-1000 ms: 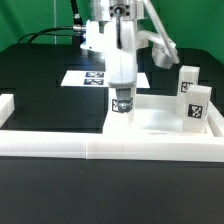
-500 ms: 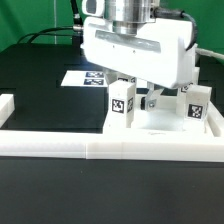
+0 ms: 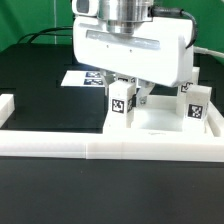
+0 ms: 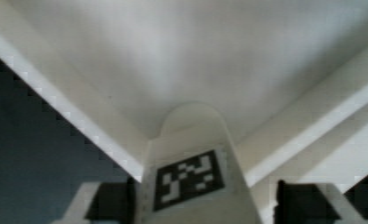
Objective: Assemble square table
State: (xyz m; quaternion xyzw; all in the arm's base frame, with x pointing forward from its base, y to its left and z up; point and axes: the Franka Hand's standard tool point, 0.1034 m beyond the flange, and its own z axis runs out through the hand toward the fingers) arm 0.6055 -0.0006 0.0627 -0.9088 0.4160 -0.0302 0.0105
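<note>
End effector (image 3: 130, 100) is closing around one leg (image 3: 122, 101) upright over the slab (image 3: 160, 122)'s near-left corner; assembly nearly done.

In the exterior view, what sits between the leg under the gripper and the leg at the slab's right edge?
Only bare white slab shows between the near-left leg and the right-hand leg; the gripper body overhangs that stretch.

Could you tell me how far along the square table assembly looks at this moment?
Late, it seems. Done: the tabletop lies against the border wall. In hand: the gripper appears to be closing on one leg, upright over the slab's corner; the wrist view shows that leg between the fingers. Left: finish screwing in this leg; the other three stand at their corners.
</note>
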